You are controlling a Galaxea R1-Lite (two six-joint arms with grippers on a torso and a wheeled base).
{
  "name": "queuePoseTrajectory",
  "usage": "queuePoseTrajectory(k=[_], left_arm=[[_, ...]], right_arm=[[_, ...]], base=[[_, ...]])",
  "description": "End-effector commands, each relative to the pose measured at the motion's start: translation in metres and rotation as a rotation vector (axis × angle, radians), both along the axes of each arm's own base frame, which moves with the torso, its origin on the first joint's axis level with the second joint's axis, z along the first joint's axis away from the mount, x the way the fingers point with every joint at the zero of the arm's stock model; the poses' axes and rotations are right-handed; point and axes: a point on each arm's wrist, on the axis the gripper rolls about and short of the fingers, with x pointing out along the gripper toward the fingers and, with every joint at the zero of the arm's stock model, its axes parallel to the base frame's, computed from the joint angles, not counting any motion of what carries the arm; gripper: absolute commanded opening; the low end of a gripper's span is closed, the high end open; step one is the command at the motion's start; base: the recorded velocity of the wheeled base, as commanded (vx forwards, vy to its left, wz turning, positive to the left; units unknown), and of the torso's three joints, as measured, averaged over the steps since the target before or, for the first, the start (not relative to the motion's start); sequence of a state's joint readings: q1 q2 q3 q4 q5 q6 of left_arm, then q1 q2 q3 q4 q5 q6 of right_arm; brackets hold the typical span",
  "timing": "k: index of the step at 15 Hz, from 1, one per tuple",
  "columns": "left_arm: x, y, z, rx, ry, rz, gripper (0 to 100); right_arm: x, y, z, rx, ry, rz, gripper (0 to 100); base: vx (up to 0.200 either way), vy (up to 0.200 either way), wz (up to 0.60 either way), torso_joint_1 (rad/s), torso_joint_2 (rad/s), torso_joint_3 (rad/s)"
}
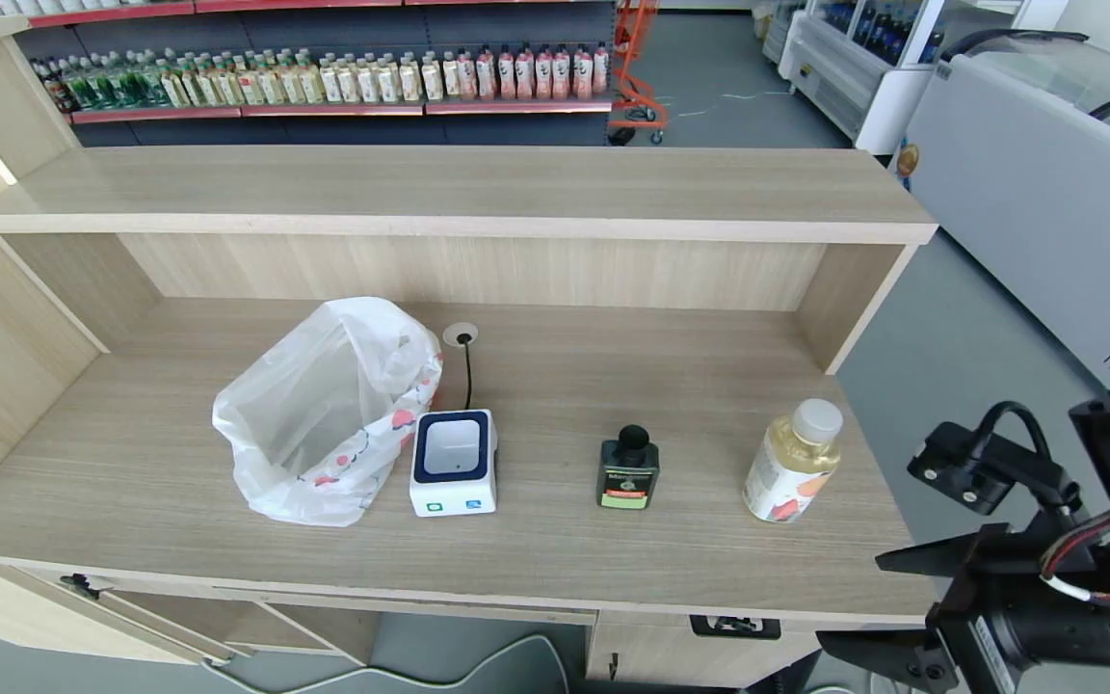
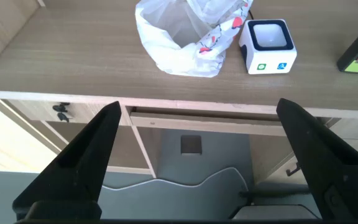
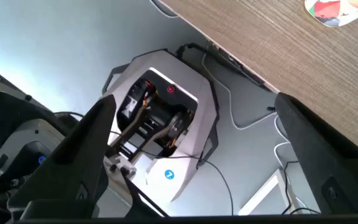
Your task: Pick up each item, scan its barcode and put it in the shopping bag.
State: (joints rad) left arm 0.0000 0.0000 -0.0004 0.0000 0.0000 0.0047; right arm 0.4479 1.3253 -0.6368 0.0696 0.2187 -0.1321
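Standing on the counter (image 1: 671, 569) in the head view, from the robot's left: white plastic bag (image 1: 324, 414) with its mouth open, scanner (image 1: 454, 463) just beside it, small dark bottle (image 1: 628, 469), juice bottle (image 1: 794, 461), both bottles upright. Right claw (image 1: 902, 612) sits off the counter's front right corner, spread wide, empty.

Left wrist view: left claw (image 2: 197, 106) wide, empty, above counter height before the counter's front edge; bag, scanner and dark bottle lie beyond.

Right wrist view: right claw wide, empty, away from the counter; juice bottle is at the frame corner.

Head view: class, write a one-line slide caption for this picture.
Wooden counter holding, from the robot's left: open shopping bag, scanner, small dark bottle, pale drink bottle.
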Motion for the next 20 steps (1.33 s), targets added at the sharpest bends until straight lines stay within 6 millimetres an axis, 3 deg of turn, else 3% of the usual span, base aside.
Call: queuePoseTrajectory(k=[1,15,20], left_arm=[[0.000,0.000,0.000,0.000,0.002,0.000,100],[0.000,0.000,0.000,0.000,0.002,0.000,100],[0.000,0.000,0.000,0.000,0.000,0.000,100]], right_arm=[[0.027,0.014,-0.017,-0.046,0.029,0.029,100],[0.127,0.067,-0.052,-0.093,-0.181,0.157,100],[0.152,0.102,-0.070,-0.065,-0.240,0.213,100]], base=[[0.000,0.000,0.00,0.000,0.00,0.000],[0.000,0.000,0.00,0.000,0.00,0.000],[0.000,0.000,0.00,0.000,0.00,0.000]])
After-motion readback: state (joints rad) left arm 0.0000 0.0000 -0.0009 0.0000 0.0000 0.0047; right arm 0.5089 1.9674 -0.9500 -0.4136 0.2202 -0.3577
